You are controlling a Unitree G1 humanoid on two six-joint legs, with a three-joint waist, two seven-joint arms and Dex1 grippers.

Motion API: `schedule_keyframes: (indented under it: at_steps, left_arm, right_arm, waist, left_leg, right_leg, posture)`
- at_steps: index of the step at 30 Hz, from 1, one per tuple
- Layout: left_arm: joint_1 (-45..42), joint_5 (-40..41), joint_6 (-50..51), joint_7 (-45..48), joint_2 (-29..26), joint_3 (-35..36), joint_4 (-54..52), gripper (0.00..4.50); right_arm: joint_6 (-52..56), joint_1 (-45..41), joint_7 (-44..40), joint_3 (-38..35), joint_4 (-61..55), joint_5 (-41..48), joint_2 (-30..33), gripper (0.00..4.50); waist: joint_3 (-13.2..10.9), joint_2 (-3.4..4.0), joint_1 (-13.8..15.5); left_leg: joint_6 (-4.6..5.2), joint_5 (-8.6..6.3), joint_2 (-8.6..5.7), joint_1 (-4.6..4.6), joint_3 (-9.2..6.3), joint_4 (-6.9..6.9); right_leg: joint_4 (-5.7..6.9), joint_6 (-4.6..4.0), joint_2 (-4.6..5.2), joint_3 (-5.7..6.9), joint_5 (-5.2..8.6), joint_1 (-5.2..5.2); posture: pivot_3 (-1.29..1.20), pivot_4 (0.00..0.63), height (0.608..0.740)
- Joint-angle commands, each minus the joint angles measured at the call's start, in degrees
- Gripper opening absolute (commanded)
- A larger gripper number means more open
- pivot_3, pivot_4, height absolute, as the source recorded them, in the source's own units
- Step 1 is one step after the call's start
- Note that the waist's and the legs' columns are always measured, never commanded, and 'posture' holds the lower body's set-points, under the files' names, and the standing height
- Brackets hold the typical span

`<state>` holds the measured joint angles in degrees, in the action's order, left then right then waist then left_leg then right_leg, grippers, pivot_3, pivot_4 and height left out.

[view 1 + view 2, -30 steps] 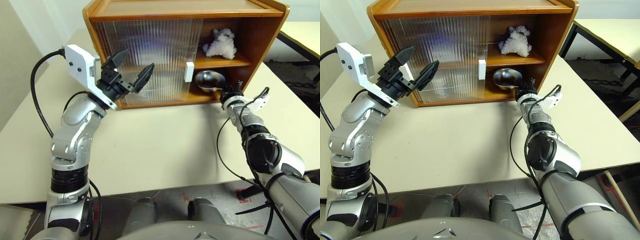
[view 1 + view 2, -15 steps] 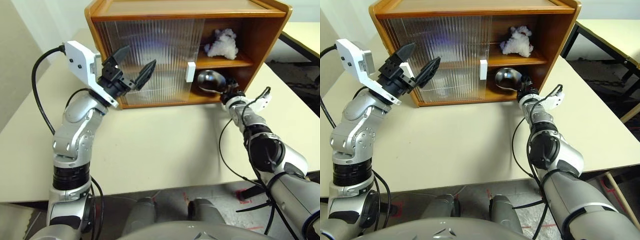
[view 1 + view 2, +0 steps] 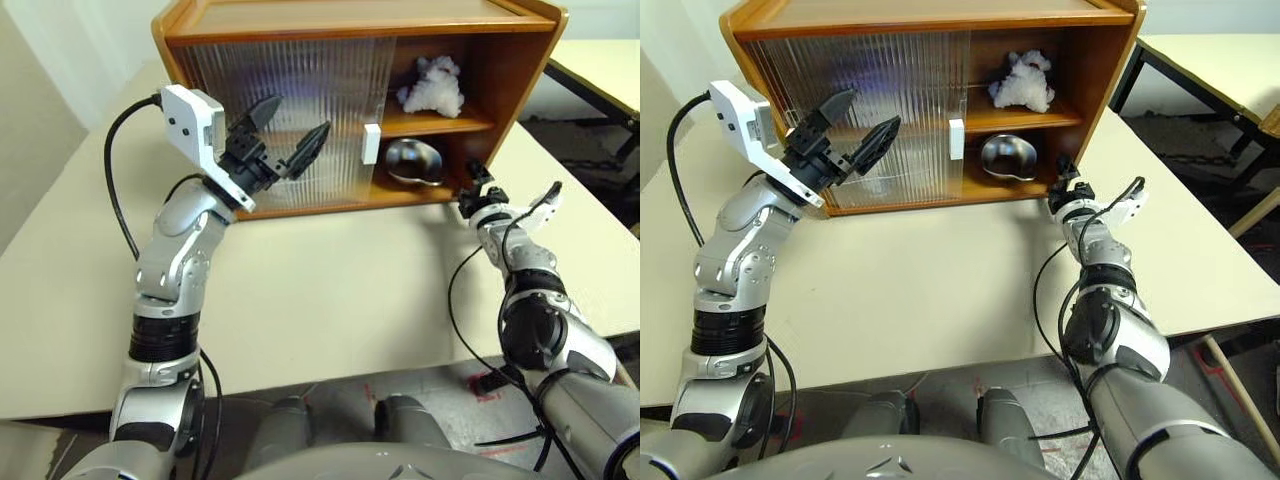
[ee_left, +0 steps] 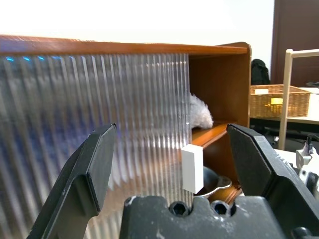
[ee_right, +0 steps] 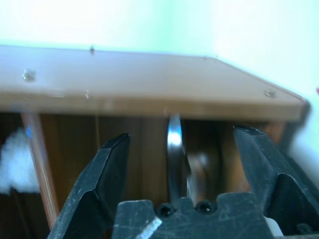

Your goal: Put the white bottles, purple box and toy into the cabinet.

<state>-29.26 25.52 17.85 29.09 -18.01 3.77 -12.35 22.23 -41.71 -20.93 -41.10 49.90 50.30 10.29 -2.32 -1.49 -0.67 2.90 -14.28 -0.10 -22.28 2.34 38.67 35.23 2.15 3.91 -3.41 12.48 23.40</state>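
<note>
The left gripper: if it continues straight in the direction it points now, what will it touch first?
Most likely the ribbed sliding door of the cabinet. The left gripper is open and aimed at that door, near its white handle. How far it is from the door is hard to judge.

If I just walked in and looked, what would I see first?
First the big orange-brown cabinet at the back of the table, its ribbed doors slid over so the right part stands open. Inside it, a fluffy white toy sits on the shelf, and a shiny metal dish leans below. In front, the left gripper hangs wide open before the doors, and the right gripper, open too, is by the opening.
</note>
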Motion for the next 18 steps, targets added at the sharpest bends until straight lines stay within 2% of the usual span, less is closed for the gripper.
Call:
schedule_keyframes:
  at_steps: [1,2,5,7,10,15,18]
  left_arm:
    - [-0.97,-0.62,-0.99,0.96,-0.12,-0.45,1.01,4.50]
    - [-0.98,-0.60,-1.07,1.08,-0.20,-0.42,1.16,4.50]
    - [-1.10,-0.55,-1.22,1.31,-0.33,-0.36,1.50,4.50]
    - [-1.15,-0.55,-1.29,1.37,-0.36,-0.37,1.63,4.50]
    - [-1.23,-0.61,-1.42,1.42,-0.40,-0.35,1.90,4.50]
    - [-1.10,-0.68,-1.63,1.34,-0.48,-0.26,1.99,4.50]
    - [-0.84,-0.73,-1.72,1.16,-0.44,-0.25,1.82,4.50]
  right_arm:
    - [6.96,9.00,-4.63,13.36,-20.67,-5.39,-1.32,4.48]
    - [7.69,12.02,-5.56,17.64,-26.76,-7.34,-1.10,4.48]
    - [5.58,18.51,-9.83,29.83,-39.68,-15.37,1.83,3.88]
    - [3.69,20.21,-11.43,34.38,-43.49,-19.02,3.29,3.21]
    - [-0.23,20.61,-12.84,40.90,-47.57,-25.20,4.58,1.92]
    - [-8.38,17.61,-12.07,48.58,-47.42,-35.22,3.86,0.02]
    - [-11.50,13.65,-10.12,50.14,-43.49,-38.20,0.41,0.02]
  waist:
    - [-0.01,0.04,-0.22]
    - [-0.01,0.05,-0.28]
    - [0.00,0.08,-1.00]
    - [0.01,0.08,-1.41]
    - [0.00,0.07,-1.43]
    - [-0.01,0.05,-1.35]
    - [-0.02,0.04,-1.45]
  left_leg:
    - [0.00,0.00,0.00,-0.01,0.00,-0.01]
    - [-0.01,-0.01,0.00,-0.01,0.01,0.00]
    - [-0.20,-0.12,-0.01,0.00,0.02,0.03]
    - [-0.28,-0.16,-0.03,0.02,0.02,0.11]
    - [-0.30,-0.16,-0.04,0.05,0.02,0.23]
    - [-0.31,-0.14,-0.04,0.15,0.02,0.24]
    - [-0.31,-0.11,-0.04,0.16,0.02,0.25]
  right_leg:
    - [0.02,0.02,0.01,0.00,0.01,0.01]
    - [0.03,0.02,0.01,-0.02,0.01,0.03]
    - [0.13,0.07,0.01,-0.03,0.04,0.07]
    - [0.20,0.20,0.02,-0.01,0.13,0.06]
    - [0.21,0.28,0.00,-0.02,0.31,0.03]
    - [0.29,0.24,-0.01,-0.01,0.29,0.00]
    - [0.31,0.19,-0.04,-0.04,0.26,0.02]
  posture:
    - [0.04,0.000,0.740]
    - [0.04,0.000,0.740]
    - [0.03,0.000,0.740]
    - [0.03,0.000,0.740]
    - [0.04,0.000,0.740]
    - [0.04,0.000,0.740]
    - [0.05,0.000,0.740]
